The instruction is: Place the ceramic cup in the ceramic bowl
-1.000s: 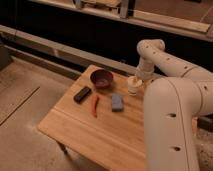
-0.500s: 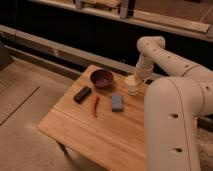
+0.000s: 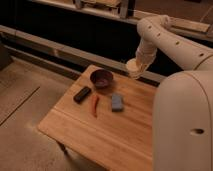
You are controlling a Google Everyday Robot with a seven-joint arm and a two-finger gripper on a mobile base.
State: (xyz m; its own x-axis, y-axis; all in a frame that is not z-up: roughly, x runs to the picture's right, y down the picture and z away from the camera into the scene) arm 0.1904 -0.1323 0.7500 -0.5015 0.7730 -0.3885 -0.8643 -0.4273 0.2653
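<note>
We see the small cream-white round ceramic cup [image 3: 133, 70] hanging in the air off the far right part of the light wooden counter [image 3: 107, 135], clear of its surface and to the right of the small dark maroon ceramic bowl [image 3: 102, 78]. It sits at the tip of the white robot arm [image 3: 165, 35], whose gripper [image 3: 135, 64] is clamped on the ceramic cup from above. We judge this top-down hold is meant to let the cup be carried over the rim and lowered straight in. The ceramic bowl stands near the back edge of the counter, and as far as we can tell it has nothing in it, so it is ready to receive the cup. What is inside the cup we cannot make out. In front of the bowl lie a flat black rectangular block [image 3: 82, 94], a thin red elongated object [image 3: 94, 106] and a flat blue rectangular block [image 3: 117, 102]. All three are apart from the bowl and outside the short path between cup and bowl. The cup is not yet over the bowl; a move leftward and a descent remain.
</note>
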